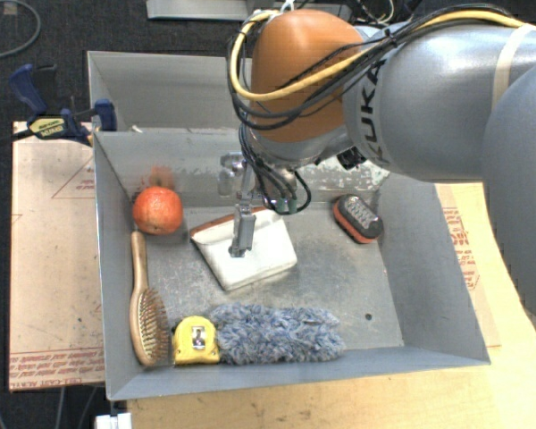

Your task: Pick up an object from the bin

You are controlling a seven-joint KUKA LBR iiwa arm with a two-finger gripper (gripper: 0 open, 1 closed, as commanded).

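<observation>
Orange wrist cover (299,70) looming, my pincer (242,239), width impossible to tell, stands over the white, red-edged rectangular block (259,259) amid the grey metal bin (348,280); an edge grip could tip it loose.

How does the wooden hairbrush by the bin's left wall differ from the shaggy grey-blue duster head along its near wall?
The wooden hairbrush is slim and hard, running along the left wall; the shaggy grey-blue duster head is broader and fluffy, lying across the near wall. Both lie flat, flanking the yellow tape measure.
</observation>
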